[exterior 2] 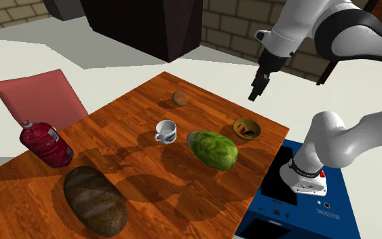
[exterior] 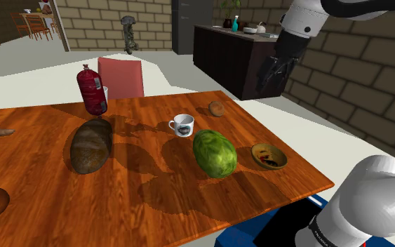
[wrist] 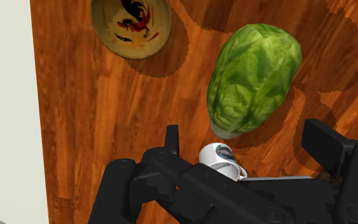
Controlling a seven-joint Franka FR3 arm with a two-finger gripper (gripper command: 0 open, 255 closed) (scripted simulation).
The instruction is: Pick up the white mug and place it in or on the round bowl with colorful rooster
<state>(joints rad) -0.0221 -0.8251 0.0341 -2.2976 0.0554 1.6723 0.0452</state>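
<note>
Plainly, wrist view: rooster inside bowl, mug near cabbage.

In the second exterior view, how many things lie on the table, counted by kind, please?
Dishes: 2, the mug and the bowl.
Food: 2, the bread loaf and the cabbage.
Bottles: 1, the red bottle.
Unclear kind: 1, the small brown lump.
Total: 6.

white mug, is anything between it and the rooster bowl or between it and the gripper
The green cabbage lies close beside the straight line from the white mug to the rooster bowl, crowding it. Nothing visible stands between the open gripper, high above the table, and the mug.
</note>
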